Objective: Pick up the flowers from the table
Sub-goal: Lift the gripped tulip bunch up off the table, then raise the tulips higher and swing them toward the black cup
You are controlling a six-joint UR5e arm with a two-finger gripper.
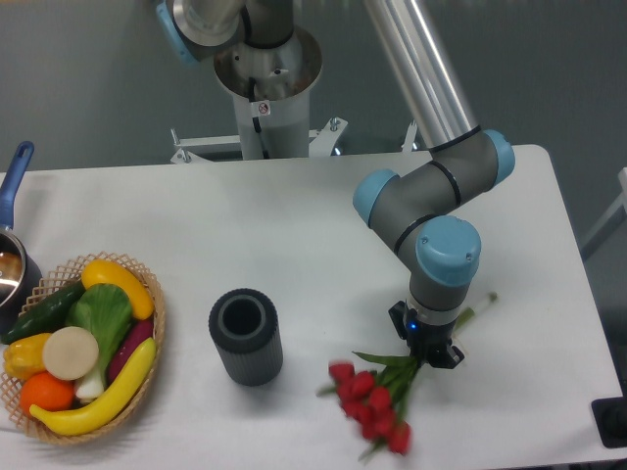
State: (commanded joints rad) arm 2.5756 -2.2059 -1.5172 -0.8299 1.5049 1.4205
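The flowers (372, 401), a bunch of red tulips with green leaves, lie on the white table (294, 235) near its front edge, right of centre. Their pale green stems run up and right, passing under my gripper (428, 354) and sticking out behind it toward the right. My gripper points straight down over the stems just above the leaves. Its fingers are on either side of the stems, nearly shut on them.
A dark grey cylindrical vase (245, 336) stands left of the flowers. A wicker basket (153, 328) of fruit and vegetables sits at the front left. A pot with a blue handle (15, 176) is at the left edge. A dark object (612, 421) lies at the right front corner.
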